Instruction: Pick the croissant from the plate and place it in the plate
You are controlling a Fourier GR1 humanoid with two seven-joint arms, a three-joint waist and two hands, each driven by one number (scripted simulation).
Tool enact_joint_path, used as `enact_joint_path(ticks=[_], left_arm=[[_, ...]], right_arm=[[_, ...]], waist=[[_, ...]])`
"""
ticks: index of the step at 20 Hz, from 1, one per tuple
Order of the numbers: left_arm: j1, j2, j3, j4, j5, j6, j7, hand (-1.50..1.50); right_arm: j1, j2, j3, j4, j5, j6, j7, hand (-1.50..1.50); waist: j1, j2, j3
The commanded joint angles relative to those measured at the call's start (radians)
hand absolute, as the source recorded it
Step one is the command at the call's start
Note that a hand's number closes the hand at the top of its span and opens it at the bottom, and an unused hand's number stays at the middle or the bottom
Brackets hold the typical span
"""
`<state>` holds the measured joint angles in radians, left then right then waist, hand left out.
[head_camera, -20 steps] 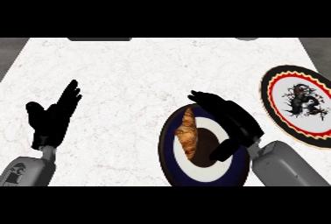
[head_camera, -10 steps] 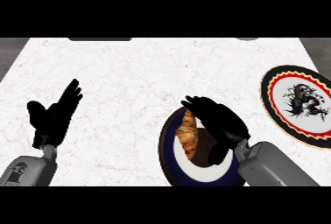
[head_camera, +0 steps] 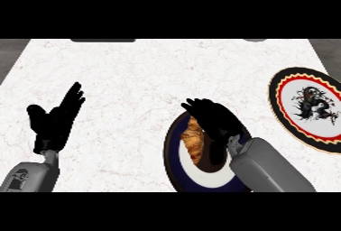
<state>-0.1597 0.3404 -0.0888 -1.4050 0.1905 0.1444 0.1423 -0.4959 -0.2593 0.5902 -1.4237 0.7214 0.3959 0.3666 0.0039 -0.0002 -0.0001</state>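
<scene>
A golden-brown croissant (head_camera: 194,140) lies on the left side of a dark blue plate (head_camera: 174,155) with a white ring around a dark brown centre, low in the middle of the head view. My right hand (head_camera: 214,121) hovers over that plate, its fingers bent down beside and above the croissant's right edge, covering part of it. I cannot tell whether the fingers touch the croissant. A second plate (head_camera: 288,97), white with a black dragon and a red-and-black rim, lies at the right edge of the counter. My left hand (head_camera: 53,122) rests open at the left, fingers up.
The white marbled counter (head_camera: 146,76) stretches across the view, with dark edges at the back and far left. My right forearm (head_camera: 269,169) covers the blue plate's right side.
My right hand has moved left and lower over the blue plate, closing in on the croissant. The left hand has stayed still.
</scene>
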Motion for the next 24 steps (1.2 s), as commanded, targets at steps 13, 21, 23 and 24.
enact_joint_path(ticks=[13,21,23,24], left_arm=[[0.028,-0.074,0.069,0.016,-0.07,-0.074,-0.033,0.0],[0.033,-0.06,0.085,-0.054,-0.088,-0.079,0.02,0.0],[0.07,-0.075,0.083,-0.035,-0.104,-0.078,-0.024,0.0],[0.017,-0.088,0.092,0.014,-0.107,-0.077,-0.016,0.0]], right_arm=[[0.006,0.121,-0.079,0.176,0.255,0.026,-0.097,-1.5],[-0.044,0.209,-0.025,0.316,0.305,0.055,-0.192,1.5],[-0.055,0.221,-0.035,0.317,0.315,0.069,-0.198,1.5],[-0.007,0.199,-0.047,0.262,0.312,0.08,-0.205,1.5]], waist=[[-0.002,0.0,0.0],[0.005,0.0,0.0],[0.003,0.001,0.0],[-0.003,0.0,0.0]])
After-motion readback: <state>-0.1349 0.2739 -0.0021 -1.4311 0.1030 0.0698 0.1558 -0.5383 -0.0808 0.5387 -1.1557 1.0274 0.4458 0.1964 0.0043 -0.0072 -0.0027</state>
